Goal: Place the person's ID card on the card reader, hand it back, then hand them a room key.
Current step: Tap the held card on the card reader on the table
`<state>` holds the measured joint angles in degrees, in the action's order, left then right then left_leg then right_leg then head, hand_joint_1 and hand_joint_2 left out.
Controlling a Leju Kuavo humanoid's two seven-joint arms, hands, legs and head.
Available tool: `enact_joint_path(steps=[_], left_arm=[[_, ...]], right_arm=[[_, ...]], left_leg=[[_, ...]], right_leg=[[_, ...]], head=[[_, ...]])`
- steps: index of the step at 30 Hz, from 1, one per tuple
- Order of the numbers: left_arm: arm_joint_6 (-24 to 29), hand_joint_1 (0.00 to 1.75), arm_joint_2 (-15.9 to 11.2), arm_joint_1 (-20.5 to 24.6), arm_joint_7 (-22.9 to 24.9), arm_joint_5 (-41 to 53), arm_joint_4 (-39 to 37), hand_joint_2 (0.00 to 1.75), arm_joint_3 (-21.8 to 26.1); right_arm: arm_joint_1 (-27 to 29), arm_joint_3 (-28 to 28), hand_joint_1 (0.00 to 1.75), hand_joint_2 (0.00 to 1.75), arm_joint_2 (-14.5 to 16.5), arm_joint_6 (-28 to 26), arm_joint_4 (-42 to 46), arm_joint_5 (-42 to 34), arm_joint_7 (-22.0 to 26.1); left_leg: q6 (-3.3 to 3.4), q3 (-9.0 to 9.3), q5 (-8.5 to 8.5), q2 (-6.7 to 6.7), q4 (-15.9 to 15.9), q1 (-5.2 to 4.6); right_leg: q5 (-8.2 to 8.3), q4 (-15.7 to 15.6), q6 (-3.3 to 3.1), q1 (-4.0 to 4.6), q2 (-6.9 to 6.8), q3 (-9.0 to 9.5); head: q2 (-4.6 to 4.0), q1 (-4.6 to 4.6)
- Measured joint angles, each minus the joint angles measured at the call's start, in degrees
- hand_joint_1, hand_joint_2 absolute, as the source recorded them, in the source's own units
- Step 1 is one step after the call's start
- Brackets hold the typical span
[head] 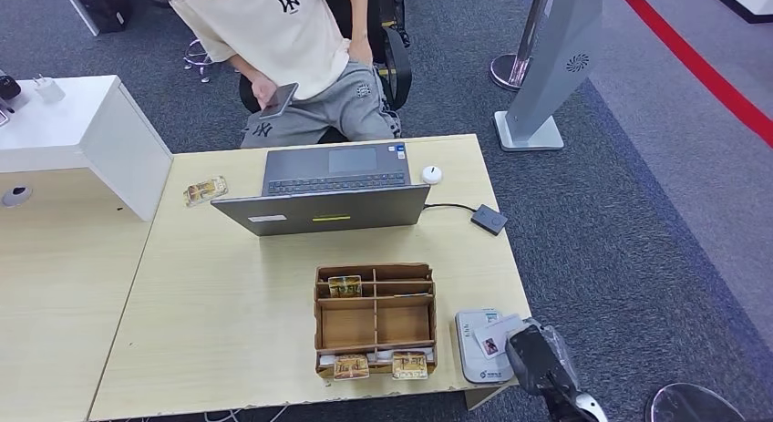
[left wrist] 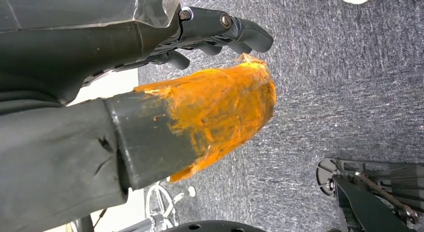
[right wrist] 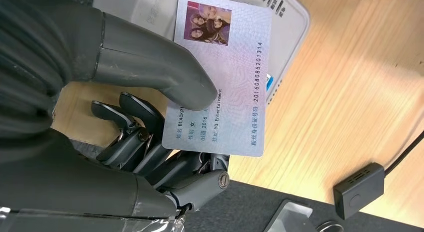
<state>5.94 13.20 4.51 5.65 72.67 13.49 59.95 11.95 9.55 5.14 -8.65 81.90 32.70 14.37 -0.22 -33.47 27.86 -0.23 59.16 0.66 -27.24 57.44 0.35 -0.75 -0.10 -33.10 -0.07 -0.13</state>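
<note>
Dark right hand (right wrist: 150,117): thumb and fingers pinching pale laminated ID card (right wrist: 222,74) over white flat card reader (head: 479,347). Card held; lowering next. Left hand (left wrist: 200,31): apparently empty, fingers open.

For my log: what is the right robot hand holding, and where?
The right robot hand pinches the ID card at its long edge, thumb on top.

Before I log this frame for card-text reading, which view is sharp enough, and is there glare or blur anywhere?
Right wrist view: the ID card is sharp, its print legible, evenly lit, no glare; the thumb of the right robot hand covers part of it. Head view: the card is too small to read. Left wrist view: the left robot hand is close and slightly soft.
</note>
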Motion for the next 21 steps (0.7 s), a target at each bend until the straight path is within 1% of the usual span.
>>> enact_joint_path(steps=[11, 21], left_arm=[[-0.4, 0.00, -0.3, 0.0, -0.1, 0.0, 0.0, 0.00, 0.0], [-0.5, 0.00, -0.5, 0.0, -0.2, 0.0, 0.0, 0.00, 0.0]], right_arm=[[-2.7, 0.1, 1.75, 1.75, -0.1, 1.1, -3.1, 1.2, -1.0], [-3.6, 0.1, 1.75, 1.75, -0.5, 1.5, -4.0, 2.0, -1.7]], left_leg=[[0.00, 0.27, 0.00, 0.04, 0.0, 0.01], [0.00, 0.46, 0.01, 0.05, 0.0, 0.01]], right_leg=[[0.00, 0.0, 0.00, 0.01, 0.04, 0.25], [0.01, 0.0, 0.01, 0.01, 0.04, 0.45]], head=[[0.00, 0.00], [0.00, 0.00]])
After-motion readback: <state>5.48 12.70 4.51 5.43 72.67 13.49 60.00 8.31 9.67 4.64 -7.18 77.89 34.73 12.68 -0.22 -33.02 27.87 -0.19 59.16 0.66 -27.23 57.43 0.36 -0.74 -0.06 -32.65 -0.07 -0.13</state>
